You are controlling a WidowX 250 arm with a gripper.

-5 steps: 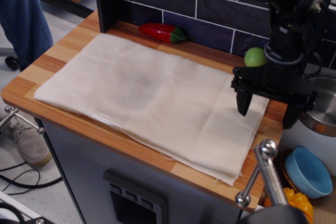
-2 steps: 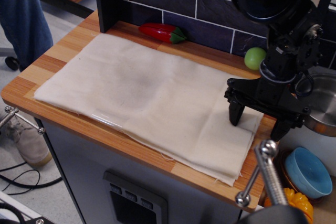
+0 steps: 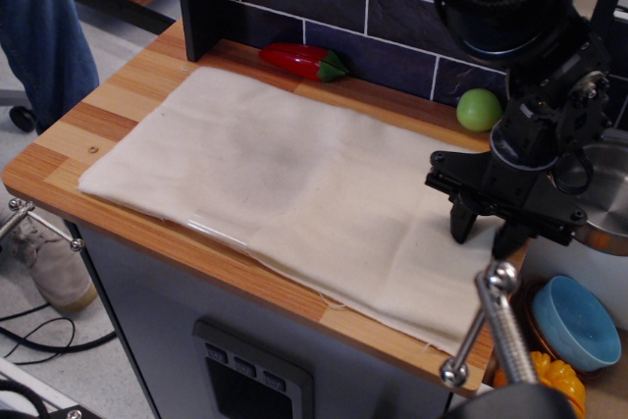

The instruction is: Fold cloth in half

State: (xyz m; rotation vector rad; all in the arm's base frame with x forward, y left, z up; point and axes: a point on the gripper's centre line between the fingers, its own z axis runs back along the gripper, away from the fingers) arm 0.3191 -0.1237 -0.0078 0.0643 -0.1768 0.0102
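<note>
The cream cloth [image 3: 285, 174] lies flat over most of the wooden countertop [image 3: 118, 97], with a faint grey smudge near its middle and a frayed front edge. My black gripper [image 3: 483, 235] points down at the cloth's right edge, fingertips touching the fabric. The jaws stand about half open, straddling the cloth's right edge. The edge itself is partly hidden behind the fingers.
A red pepper [image 3: 302, 60] and a green ball [image 3: 479, 109] lie at the back along the dark tiled wall. A metal pot [image 3: 603, 193] sits right of the counter, a blue bowl [image 3: 577, 321] below it. A metal rod [image 3: 496, 326] stands in the foreground. A person's leg [image 3: 39, 17] is at far left.
The gripper came down onto the cloth's right edge and its jaws narrowed from wide open. The whole cloth slid a little to the right, baring more wood at the left.
</note>
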